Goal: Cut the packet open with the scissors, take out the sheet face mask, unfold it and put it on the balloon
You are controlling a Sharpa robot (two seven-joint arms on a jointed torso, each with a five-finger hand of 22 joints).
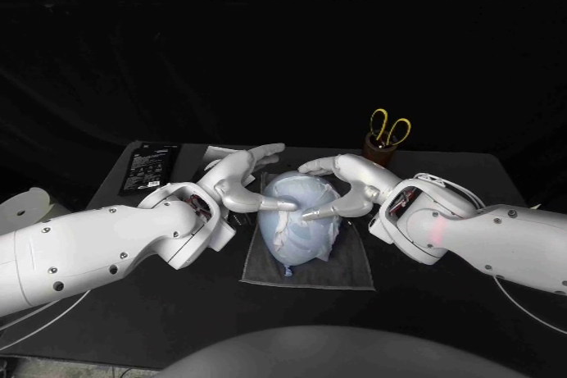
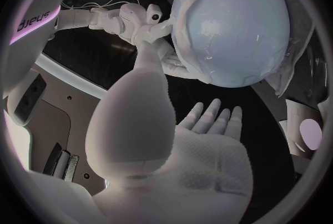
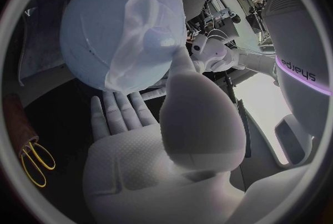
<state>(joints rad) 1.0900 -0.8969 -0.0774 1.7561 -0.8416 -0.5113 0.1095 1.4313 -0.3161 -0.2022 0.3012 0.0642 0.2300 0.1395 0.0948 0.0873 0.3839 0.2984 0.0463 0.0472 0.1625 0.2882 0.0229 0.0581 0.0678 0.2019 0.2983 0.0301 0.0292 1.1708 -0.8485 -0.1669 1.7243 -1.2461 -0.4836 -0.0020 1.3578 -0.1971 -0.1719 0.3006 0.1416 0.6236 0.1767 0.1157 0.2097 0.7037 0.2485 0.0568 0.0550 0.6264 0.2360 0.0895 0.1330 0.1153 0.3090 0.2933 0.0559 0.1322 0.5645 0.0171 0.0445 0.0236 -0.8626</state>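
Observation:
A pale blue balloon point(image 1: 296, 234) lies on a grey cloth point(image 1: 342, 273) at the table's middle. The thin translucent sheet mask point(image 1: 310, 198) is draped over its upper part. My left hand point(image 1: 240, 184) is at the balloon's left side, fingers spread, thumb pressing the mask. My right hand point(image 1: 345, 184) mirrors it on the right, thumb on the mask. The left wrist view has the balloon point(image 2: 232, 24) beyond my flat left hand point(image 2: 187, 146). In the right wrist view the mask point(image 3: 142, 24) covers the balloon point(image 3: 86, 40) above my right hand point(image 3: 152, 140).
Yellow-handled scissors point(image 1: 390, 129) stand in a brown holder point(image 1: 378, 152) at the back right, also seen as scissors point(image 3: 35, 160). A black packet point(image 1: 151, 166) lies at the back left, with a white scrap point(image 1: 219, 154) beside it.

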